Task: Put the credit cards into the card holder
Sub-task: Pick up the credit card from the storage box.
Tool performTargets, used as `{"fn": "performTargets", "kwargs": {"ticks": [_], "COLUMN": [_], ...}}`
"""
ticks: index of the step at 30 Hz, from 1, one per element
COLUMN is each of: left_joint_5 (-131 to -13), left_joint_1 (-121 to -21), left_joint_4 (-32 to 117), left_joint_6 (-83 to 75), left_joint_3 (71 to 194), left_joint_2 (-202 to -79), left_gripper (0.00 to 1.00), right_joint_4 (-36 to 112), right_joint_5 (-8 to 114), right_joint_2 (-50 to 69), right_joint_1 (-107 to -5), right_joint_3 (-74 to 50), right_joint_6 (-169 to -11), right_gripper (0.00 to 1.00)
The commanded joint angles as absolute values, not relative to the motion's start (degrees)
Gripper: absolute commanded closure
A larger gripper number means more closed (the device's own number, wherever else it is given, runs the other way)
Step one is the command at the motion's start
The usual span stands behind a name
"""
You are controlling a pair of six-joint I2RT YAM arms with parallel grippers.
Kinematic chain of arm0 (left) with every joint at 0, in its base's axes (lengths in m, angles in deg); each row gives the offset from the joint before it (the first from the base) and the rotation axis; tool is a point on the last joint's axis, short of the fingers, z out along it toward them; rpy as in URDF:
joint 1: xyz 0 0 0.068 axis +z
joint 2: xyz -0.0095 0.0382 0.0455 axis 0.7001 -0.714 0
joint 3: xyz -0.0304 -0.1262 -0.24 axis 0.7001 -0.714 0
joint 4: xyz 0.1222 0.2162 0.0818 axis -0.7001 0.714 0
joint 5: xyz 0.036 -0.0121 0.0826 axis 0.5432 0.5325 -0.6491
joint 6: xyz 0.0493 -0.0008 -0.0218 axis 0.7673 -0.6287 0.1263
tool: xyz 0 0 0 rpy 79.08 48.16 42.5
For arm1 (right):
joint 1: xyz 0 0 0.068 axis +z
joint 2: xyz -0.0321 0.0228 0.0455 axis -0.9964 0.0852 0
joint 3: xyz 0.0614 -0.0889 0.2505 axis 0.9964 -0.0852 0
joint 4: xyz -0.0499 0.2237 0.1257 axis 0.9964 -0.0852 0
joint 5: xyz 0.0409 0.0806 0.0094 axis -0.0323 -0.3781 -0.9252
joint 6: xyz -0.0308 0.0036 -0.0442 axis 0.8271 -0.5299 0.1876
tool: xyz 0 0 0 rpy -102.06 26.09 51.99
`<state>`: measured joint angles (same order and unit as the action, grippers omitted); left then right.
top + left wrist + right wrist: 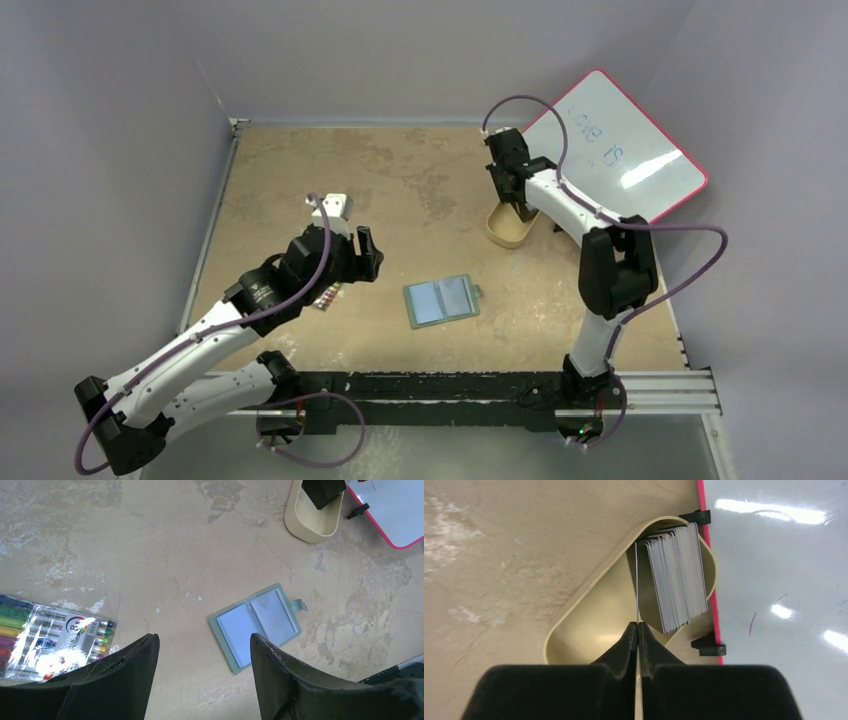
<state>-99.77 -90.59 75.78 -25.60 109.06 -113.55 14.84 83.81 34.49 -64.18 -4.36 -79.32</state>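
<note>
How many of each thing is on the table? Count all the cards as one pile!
Green card holder: 1
Tan tray: 1
Credit cards, one pile: 1
Pack of pens: 1
Whiteboard: 1
Total: 5

Counted: card holder (441, 301), one; tan tray (594, 620), one; whiteboard (625, 160), one; marker pack (50, 640), one; arms, two (left arm (200, 345), right arm (600, 270)). Credit cards (676, 575): a dense stack is stood on edge in the tray, number not resolvable; one single card (636, 580) is seen apart, edge-on.

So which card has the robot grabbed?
The single card standing apart from the stack in the tan tray; the right end effector pinches its edge.
</note>
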Motion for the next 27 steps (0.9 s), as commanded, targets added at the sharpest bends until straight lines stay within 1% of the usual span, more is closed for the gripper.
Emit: {"fn": "performTargets", "kwargs": {"ticks": [1, 4, 7, 10, 13, 16, 20, 22, 27], "left_joint_5": [-101.49, -102.19, -100.22, -98.51, -96.89, -94.53, -91.96, -91.24, -91.61], "left_joint_1": [-90.39, -90.40, -90.38, -90.39, -90.40, -90.40, -90.40, -90.40, -90.40], "left_joint_4": [74.50, 74.43, 73.62, 72.03, 69.97, 68.63, 64.67, 62.39, 58.47], "left_joint_6": [-28.14, -31.52, -34.21, -37.09, -39.65, -41.52, -43.70, -44.39, -45.80], "left_joint_3": [110.11, 109.34, 108.53, 106.78, 104.44, 103.32, 100.62, 99.00, 95.44], "left_joint_2": [-114.69, -116.20, -118.08, -119.06, -120.17, -122.45, -124.42, -125.08, -128.50], "left_gripper": [0.35, 0.35, 0.37, 0.40, 0.41, 0.44, 0.47, 0.47, 0.47], "right_joint_4": [11.30, 12.95, 17.42, 22.10, 26.80, 28.82, 35.29, 38.44, 45.15], "right_joint_5": [76.22, 71.41, 65.67, 56.78, 50.81, 48.58, 41.79, 41.18, 40.39], "right_joint_2": [28.63, 24.55, 18.74, 12.85, 7.98, 4.36, 0.75, -0.32, -1.72], "right_joint_1": [-64.15, -63.83, -62.63, -62.04, -61.71, -61.71, -61.29, -59.87, -56.42], "right_joint_3": [-2.59, -5.23, -10.96, -16.17, -21.56, -25.02, -31.43, -36.08, -42.90], "right_joint_6": [-84.77, -89.21, -94.66, -100.10, -103.93, -106.96, -112.24, -114.21, -118.64], "right_gripper": [1.00, 1.00, 1.00, 1.00, 1.00, 1.00, 1.00, 1.00, 1.00]}}
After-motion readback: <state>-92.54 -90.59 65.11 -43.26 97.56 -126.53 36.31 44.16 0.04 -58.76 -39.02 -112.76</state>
